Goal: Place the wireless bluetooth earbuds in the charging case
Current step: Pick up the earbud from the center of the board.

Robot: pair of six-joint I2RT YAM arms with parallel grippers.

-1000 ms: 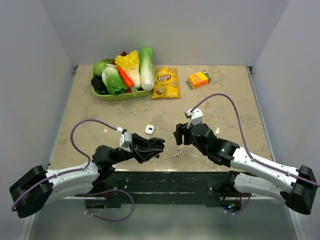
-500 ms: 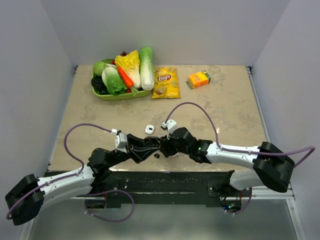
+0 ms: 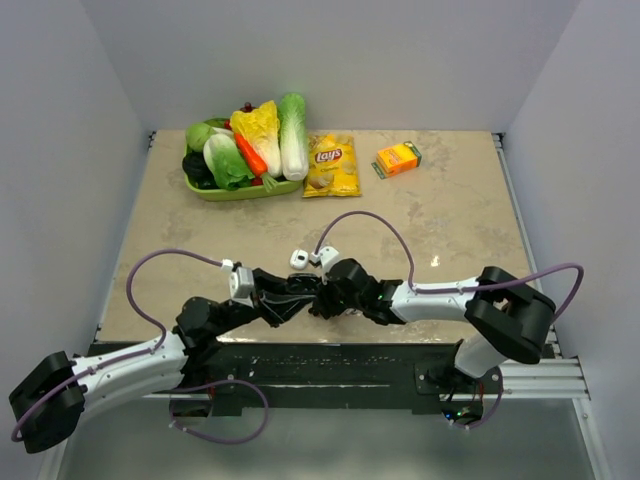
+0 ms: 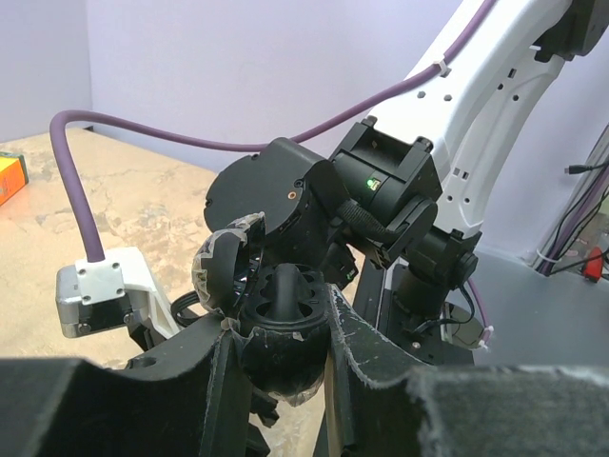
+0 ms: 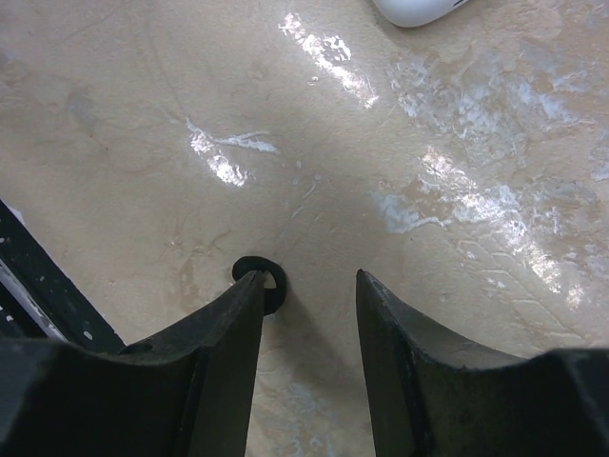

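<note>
At the near edge, the right claw has swung in from right of centre and come down to the table just beside the left claw, its jaws narrowing on the way. They now stand part open and empty. One earbud lies on the table against the tip of one finger, not between the two. The left claw has barely shifted and is clamped on the case, lid up. I judge the pick is being lined up but sits off to one side. The second earbud I cannot find. The black rail at the table's front is near the earbud, so a nudge that way could lose it. Just beyond lies a white piece. Past it there is room to move, with the tray, chips and orange box well apart at the back.
</note>
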